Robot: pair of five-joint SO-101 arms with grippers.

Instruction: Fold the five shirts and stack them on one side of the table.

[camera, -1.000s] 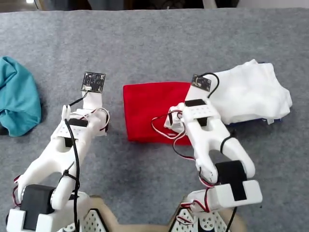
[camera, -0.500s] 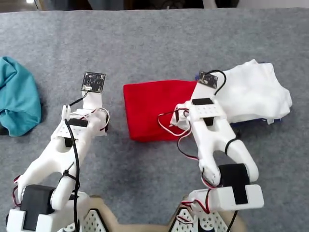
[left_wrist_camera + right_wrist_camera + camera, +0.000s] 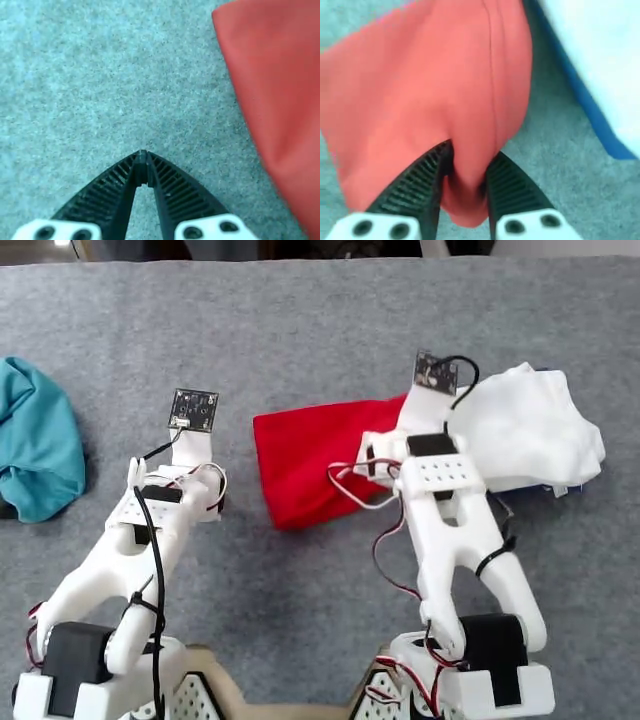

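A folded red shirt lies mid-table on the grey cloth, its right end lifted and skewed toward a pile with a white shirt on top. My right gripper is shut on a bunched fold of the red shirt, right beside the pile, where a blue shirt's edge peeks from under the white shirt. My left gripper is shut on nothing, low over bare cloth just left of the red shirt. A crumpled teal shirt lies at the table's left edge.
The grey table cover is bare along the far edge and between the teal shirt and the left arm. The right arm reaches over the red shirt's right end. Loose wires hang at both wrists.
The right arm has pushed farther away and to the right, dragging the red shirt's right end toward the white pile and skewing it. The left arm has not moved.
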